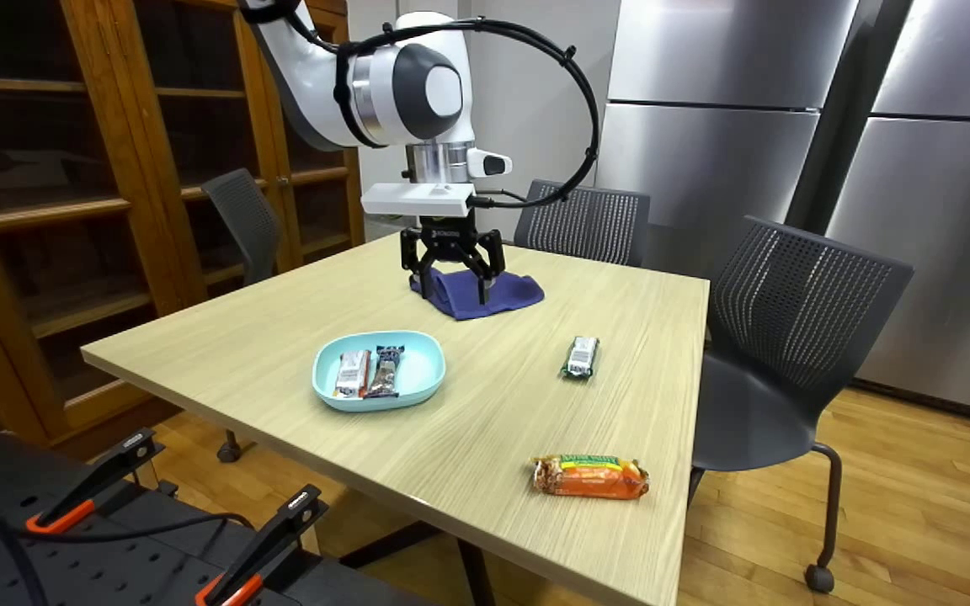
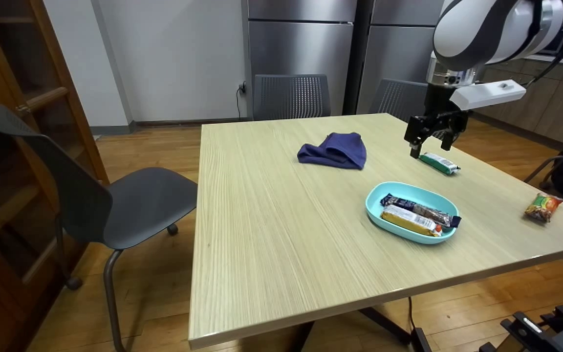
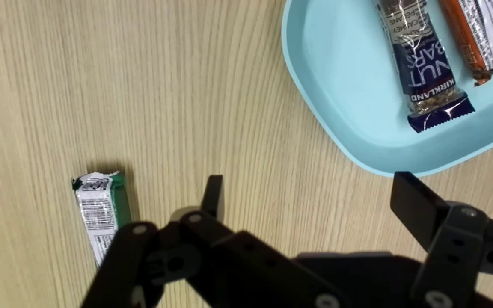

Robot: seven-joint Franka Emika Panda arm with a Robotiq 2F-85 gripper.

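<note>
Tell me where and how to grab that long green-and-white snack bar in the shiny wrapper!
I'd try the middle of the long green-and-white snack bar, coming straight down from above, jaws closing across its long sides. It lies flat on the pale woodgrain table and is narrower across than lengthwise, so the open jaws should fit.

Wrapped snacks (image 1: 582, 357): four
Dish (image 3: 345, 85): one
Cloth (image 2: 337, 150): one
Pincer (image 3: 307, 187): one
Refrigerators (image 1: 704, 177): two
Chairs (image 1: 796, 328): at least three
</note>
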